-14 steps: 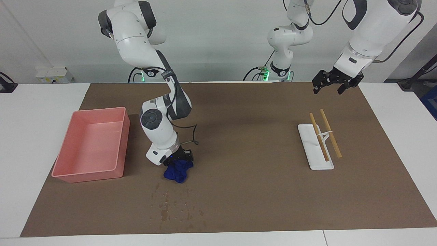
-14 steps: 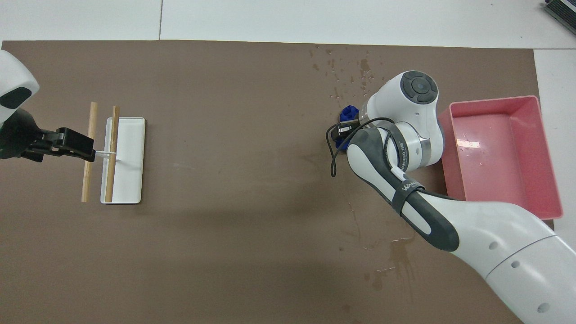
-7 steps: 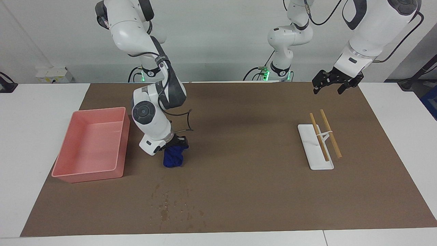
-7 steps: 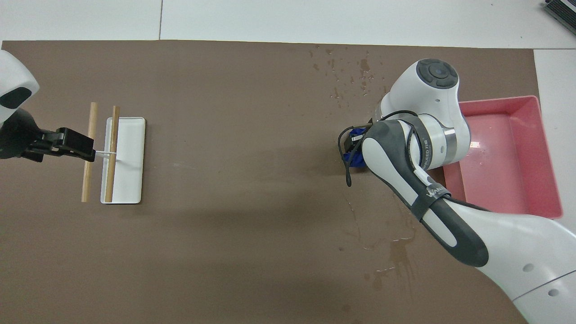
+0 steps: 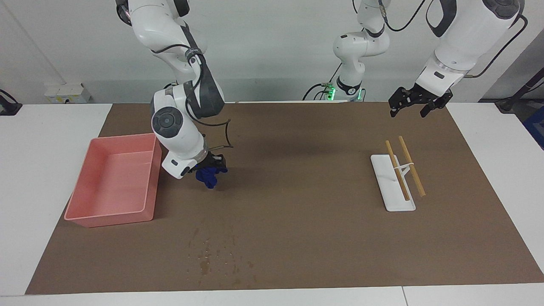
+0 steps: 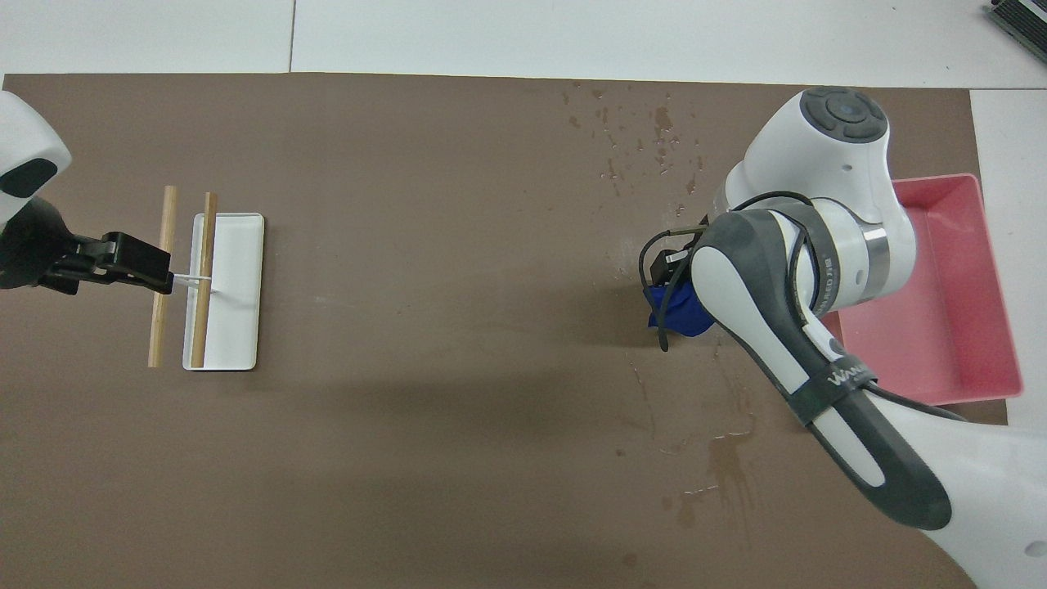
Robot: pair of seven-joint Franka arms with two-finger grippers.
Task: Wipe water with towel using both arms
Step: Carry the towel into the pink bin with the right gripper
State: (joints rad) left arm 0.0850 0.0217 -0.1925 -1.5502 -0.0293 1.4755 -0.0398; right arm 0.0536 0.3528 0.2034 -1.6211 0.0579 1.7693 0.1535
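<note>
My right gripper is shut on the small blue towel, which hangs bunched below it, off the brown mat and next to the pink tray. In the overhead view the towel peeks out from under the right arm's wrist. A patch of water drops lies on the mat farther from the robots than the towel; it also shows in the overhead view. My left gripper waits open and empty in the air over the mat at the left arm's end.
A white rest with two wooden chopsticks lies on the mat at the left arm's end. The pink tray holds nothing. A second wet stain lies on the mat nearer to the robots.
My right gripper has lifted the towel off the mat and carried it toward the robots, away from the water drops. The left arm has not moved.
</note>
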